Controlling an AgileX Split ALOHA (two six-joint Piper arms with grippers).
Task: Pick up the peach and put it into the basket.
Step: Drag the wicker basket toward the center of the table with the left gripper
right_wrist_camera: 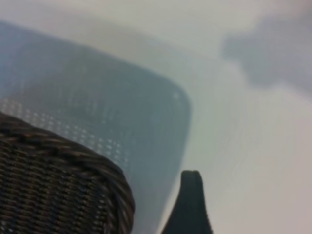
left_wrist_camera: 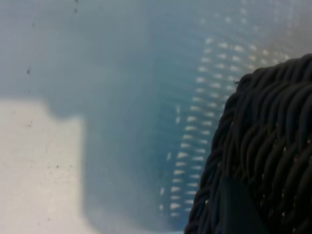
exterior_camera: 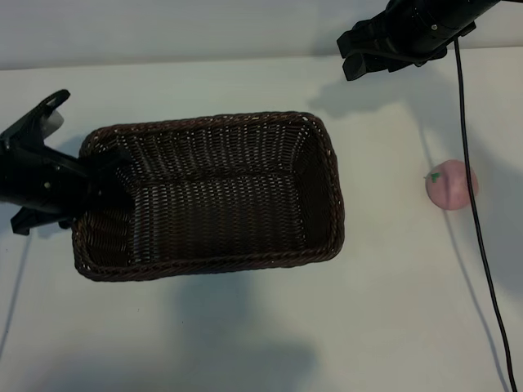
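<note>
Peach [exterior_camera: 450, 184] sits alone on the white counter [exterior_camera: 245, 327], at about three o'clock from the basket [exterior_camera: 209, 194] and well apart from it, its small green leaf mark facing the basket side. Nothing touches it. The dark-brown woven basket lies near the middle of the counter, long side running across the exterior view, with nothing visible inside.

The left end effector [exterior_camera: 82, 192] is at the basket's nine o'clock end, right against the short wall; one finger appears to reach over the braided rim while the rest stays outside. The left wrist view shows the wicker rim [left_wrist_camera: 263, 146] very close up, but whether the fingers actually clamp the wall I cannot tell.

The right end effector [exterior_camera: 368, 51] hangs above the counter at roughly one o'clock from the basket, well away from the peach, its fingers spread and holding nothing. A black cable [exterior_camera: 478, 237] trails down past the peach.
</note>
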